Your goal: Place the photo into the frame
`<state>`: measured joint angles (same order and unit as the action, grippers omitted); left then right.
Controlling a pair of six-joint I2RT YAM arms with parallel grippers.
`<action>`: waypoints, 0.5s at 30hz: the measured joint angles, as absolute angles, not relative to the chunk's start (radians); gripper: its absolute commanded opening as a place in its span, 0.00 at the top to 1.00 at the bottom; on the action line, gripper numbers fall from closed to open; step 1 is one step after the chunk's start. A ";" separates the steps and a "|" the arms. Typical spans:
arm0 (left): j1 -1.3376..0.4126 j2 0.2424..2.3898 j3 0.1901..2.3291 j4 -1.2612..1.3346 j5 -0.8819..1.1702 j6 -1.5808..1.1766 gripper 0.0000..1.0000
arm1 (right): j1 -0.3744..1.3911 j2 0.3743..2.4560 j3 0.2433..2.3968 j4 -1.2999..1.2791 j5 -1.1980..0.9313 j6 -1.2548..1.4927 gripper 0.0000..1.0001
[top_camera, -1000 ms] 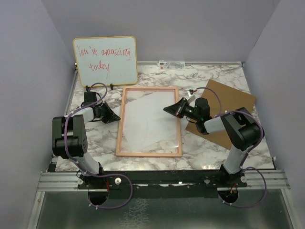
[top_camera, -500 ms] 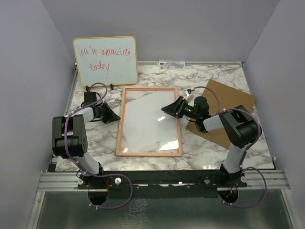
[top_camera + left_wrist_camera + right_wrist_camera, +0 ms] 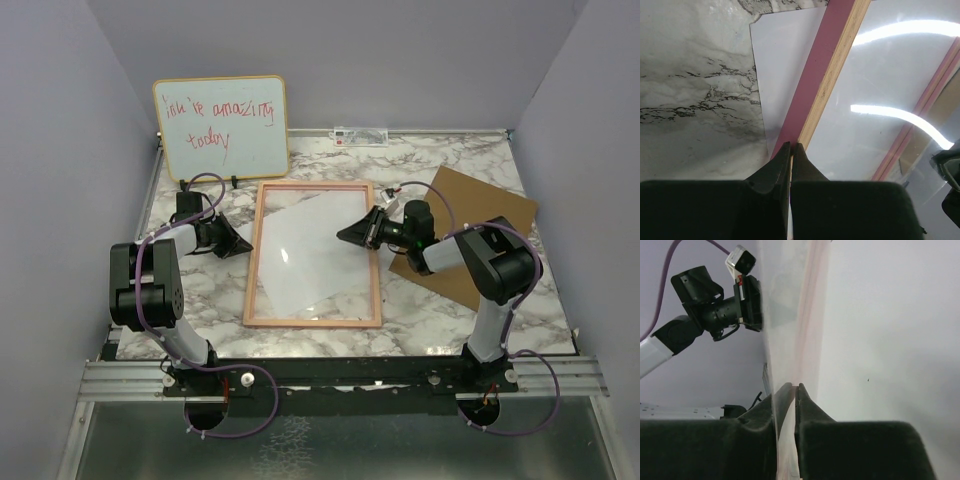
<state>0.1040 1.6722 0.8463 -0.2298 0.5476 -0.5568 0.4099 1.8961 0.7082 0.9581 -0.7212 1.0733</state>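
Looking down, we see the photo (image 3: 300, 260) white-side up inside the frame (image 3: 312, 322); the left wrist view shows its corner poking under the rail. The left gripper (image 3: 790, 145) is pressed closed; the right gripper (image 3: 787, 386) stands narrow, and we cannot tell if it holds anything

Robotics lab: an enclosed test bench is showing here.

A left arm (image 3: 145, 285) and a right arm (image 3: 495, 270) are sitting bolted to an aluminium rail (image 3: 340, 372) at the near edge of a marble-patterned table (image 3: 440, 320), a purple cable (image 3: 262, 400) is looping below the rail, plain grey walls (image 3: 60, 150) are boxing the bench in on three sides, and a whiteboard (image 3: 222, 125) with red handwriting is standing at the back, behind the frame (image 3: 312, 322).
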 measured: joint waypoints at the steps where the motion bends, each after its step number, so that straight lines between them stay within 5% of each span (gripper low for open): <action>1: 0.104 1.673 0.847 -0.230 0.548 -0.557 1.00 | 0.409 1.898 0.708 0.963 -0.727 1.080 0.98; 15: 0.105 1.681 0.856 -0.229 0.547 -0.557 1.00 | 0.402 1.898 0.715 1.054 -0.772 1.163 0.99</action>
